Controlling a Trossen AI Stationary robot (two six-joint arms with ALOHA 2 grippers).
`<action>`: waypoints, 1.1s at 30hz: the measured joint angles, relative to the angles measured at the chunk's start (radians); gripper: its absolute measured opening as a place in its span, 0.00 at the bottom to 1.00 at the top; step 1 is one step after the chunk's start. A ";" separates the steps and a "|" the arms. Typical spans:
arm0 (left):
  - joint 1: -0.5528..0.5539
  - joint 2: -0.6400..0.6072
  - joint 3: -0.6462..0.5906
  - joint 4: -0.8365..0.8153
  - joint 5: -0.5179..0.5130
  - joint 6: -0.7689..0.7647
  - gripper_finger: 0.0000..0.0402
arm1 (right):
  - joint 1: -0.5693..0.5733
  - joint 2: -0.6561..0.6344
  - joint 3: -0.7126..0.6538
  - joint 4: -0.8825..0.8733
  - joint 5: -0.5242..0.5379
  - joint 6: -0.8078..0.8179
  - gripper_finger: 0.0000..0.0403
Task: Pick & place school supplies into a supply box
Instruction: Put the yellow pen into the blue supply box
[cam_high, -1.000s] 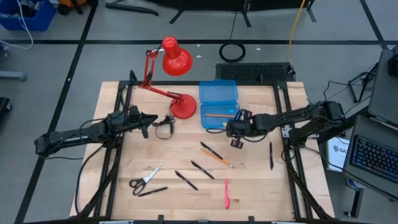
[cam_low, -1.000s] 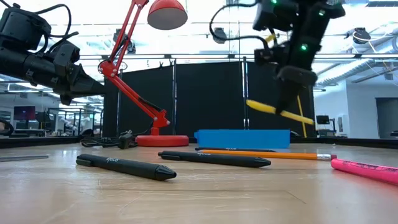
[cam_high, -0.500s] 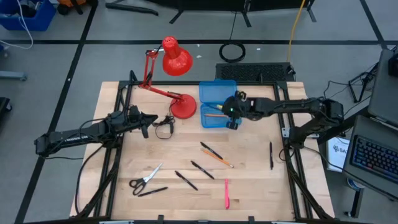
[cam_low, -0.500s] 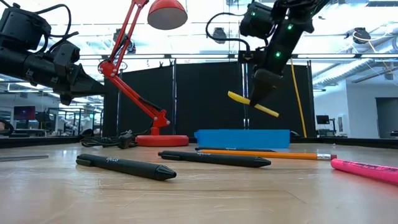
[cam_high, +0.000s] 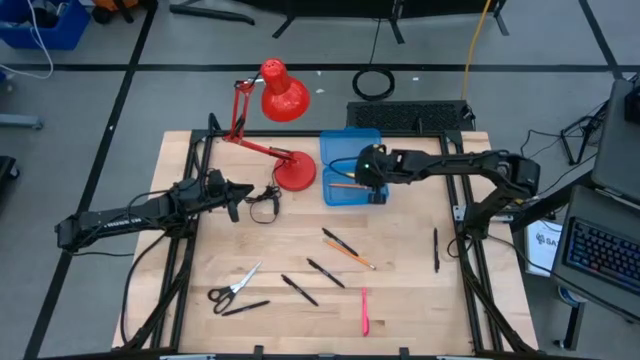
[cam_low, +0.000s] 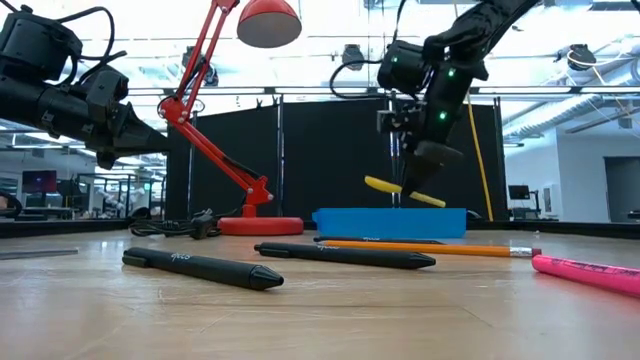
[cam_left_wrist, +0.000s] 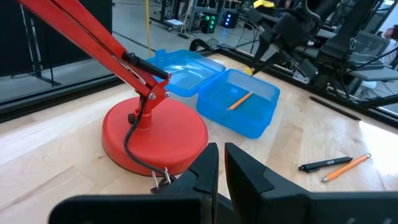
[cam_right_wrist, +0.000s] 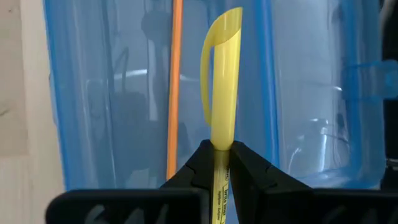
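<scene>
The open blue supply box (cam_high: 352, 150) stands at the table's far middle, and one orange pencil (cam_right_wrist: 176, 87) lies in its tray. My right gripper (cam_high: 368, 176) hangs over the tray, shut on a yellow marker (cam_low: 405, 191). Black pens (cam_high: 325, 272), an orange pencil (cam_high: 357, 257), a pink pen (cam_high: 364, 311) and scissors (cam_high: 233, 288) lie on the near half of the table. My left gripper (cam_left_wrist: 221, 155) waits shut beside the red lamp's base (cam_left_wrist: 155, 134), touching nothing. My right gripper pinches the yellow marker's barrel (cam_right_wrist: 219, 155) between its two fingers. The fingers slant down from the table's right side. The marker's capped end (cam_right_wrist: 224, 68) sticks out past the fingertips. The marker is lifted clear, tilted, above the box's tray (cam_low: 390, 222).
The red desk lamp (cam_high: 283, 100) stands just left of the box, its arm reaching to the far left. A small black wire loop (cam_high: 264, 201) lies by my left gripper. One black pen (cam_high: 436, 250) lies alone near the right edge. Bare wood lies between box and pens.
My right gripper has carried the yellow marker from beside the box's right side toward the table's left and far edge, and now hangs over the tray. It has rolled on the way, so the marker points another way.
</scene>
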 joint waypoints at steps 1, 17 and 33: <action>0.000 0.000 0.000 -0.001 0.000 0.001 0.08 | 0.000 0.011 0.000 0.013 0.000 -0.011 0.05; 0.000 0.000 0.000 -0.004 0.001 0.006 0.08 | -0.001 0.092 0.000 0.133 -0.001 -0.068 0.05; 0.000 0.000 0.000 -0.004 0.003 0.007 0.08 | -0.003 0.092 0.000 0.162 -0.003 -0.019 0.08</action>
